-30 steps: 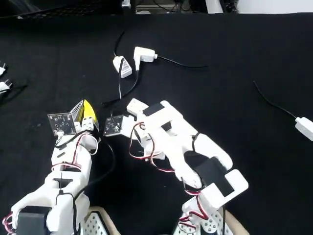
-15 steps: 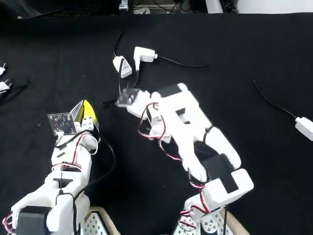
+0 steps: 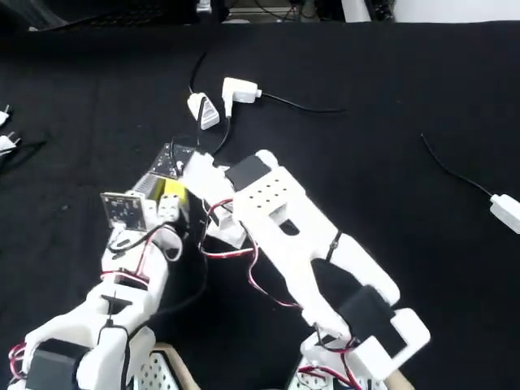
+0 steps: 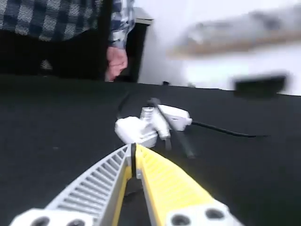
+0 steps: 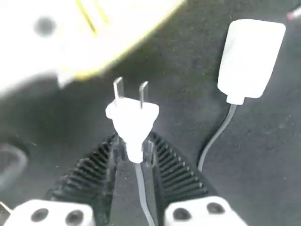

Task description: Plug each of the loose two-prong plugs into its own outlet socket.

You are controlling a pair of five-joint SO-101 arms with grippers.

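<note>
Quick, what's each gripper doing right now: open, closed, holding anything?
Left gripper: closed, nothing between its fingers.
Right gripper: closed on a white two-prong plug, prongs pointing away from the gripper.

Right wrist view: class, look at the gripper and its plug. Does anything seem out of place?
The plug held in the right gripper points its prongs at the left gripper crowded close against it, not at the white socket lying nearby.

Two arms: left arm and right arm. One two-prong plug. Three white cable blocks: first block, second block, third block; two small white bits, kind unclear.
</note>
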